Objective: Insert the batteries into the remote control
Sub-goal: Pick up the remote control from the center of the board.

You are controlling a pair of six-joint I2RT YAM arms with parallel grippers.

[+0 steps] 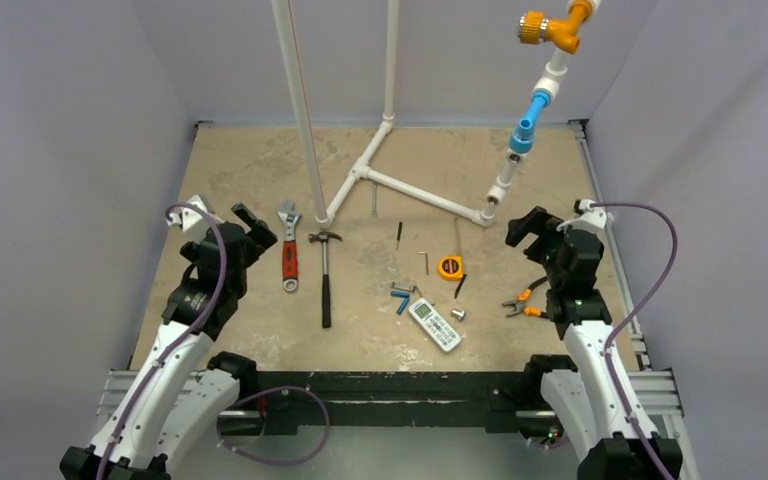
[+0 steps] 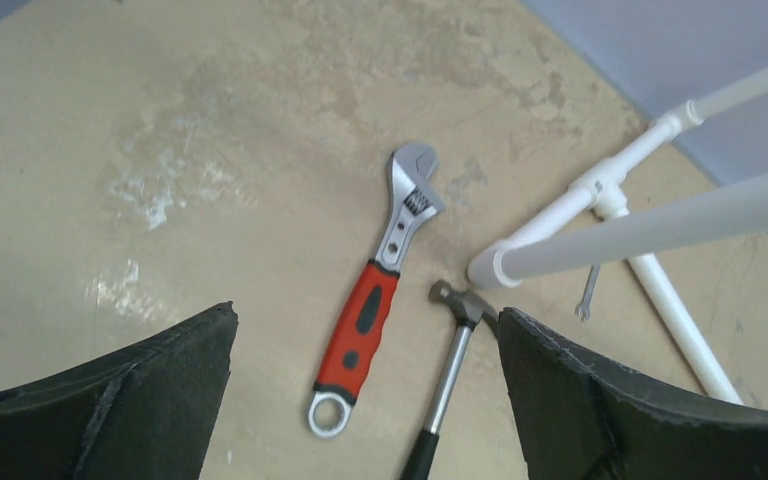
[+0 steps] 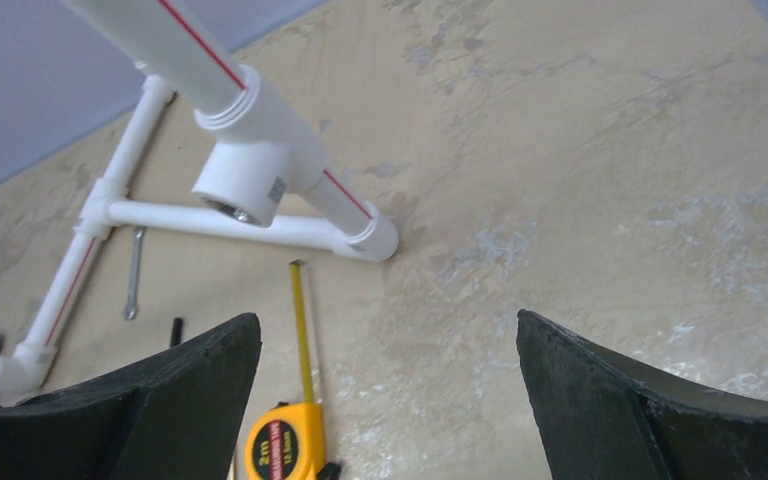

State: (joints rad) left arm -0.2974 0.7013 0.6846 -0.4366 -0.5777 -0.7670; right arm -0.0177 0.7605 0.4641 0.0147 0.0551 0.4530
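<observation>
The slim white plastic remote control [image 1: 435, 324] lies buttons-up on the sandy tabletop [image 1: 250, 165], near its front middle. Its long axis runs diagonally, with the pale-green screen end pointing far-left. The two small blue cylindrical batteries [image 1: 401, 299] lie just beside that screen end. The left gripper [image 2: 367, 315] and right gripper [image 3: 388, 318] hang well apart from them, jaws spread wide and holding nothing.

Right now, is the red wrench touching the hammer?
Apart. The left wrist view shows a strip of bare table between the red handle of the adjustable wrench and the head and shaft of the hammer.
</observation>
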